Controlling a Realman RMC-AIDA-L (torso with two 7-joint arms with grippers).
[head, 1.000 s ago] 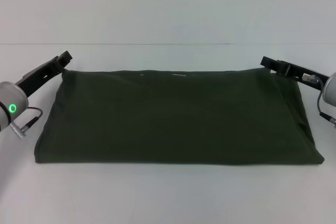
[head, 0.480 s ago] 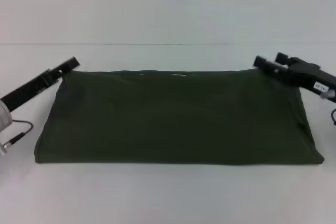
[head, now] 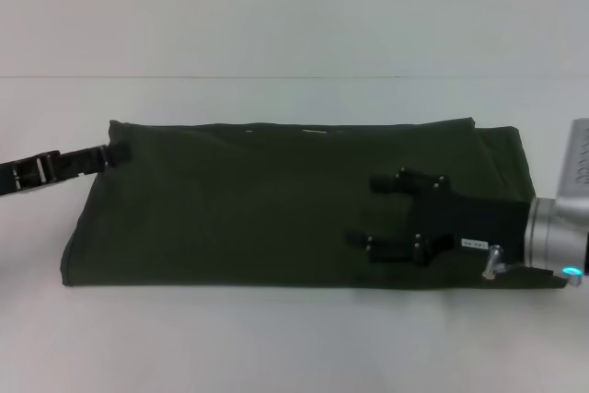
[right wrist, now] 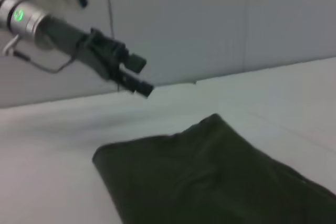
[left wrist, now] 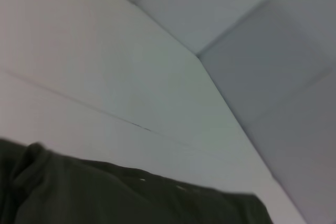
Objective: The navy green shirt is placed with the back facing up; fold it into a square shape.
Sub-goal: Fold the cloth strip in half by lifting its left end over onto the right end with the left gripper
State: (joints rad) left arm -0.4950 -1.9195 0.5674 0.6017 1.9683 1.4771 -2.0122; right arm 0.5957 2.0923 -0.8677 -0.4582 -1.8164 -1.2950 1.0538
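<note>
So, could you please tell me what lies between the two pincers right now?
Only the green shirt: in the head view its bare fabric fills the stretch from the left pincer, at its left edge, to the open right pincer over its right half.

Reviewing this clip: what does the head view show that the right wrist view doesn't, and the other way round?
Only the head view shows the right end effector, open, over the right part of the navy green shirt, and the shirt's whole outline as a wide folded rectangle on the white table. Only the right wrist view shows the left arm's silver segment with its green light and the grey wall behind it. Both share the shirt, the table and the left end effector, which sits at the shirt's left far corner.
</note>
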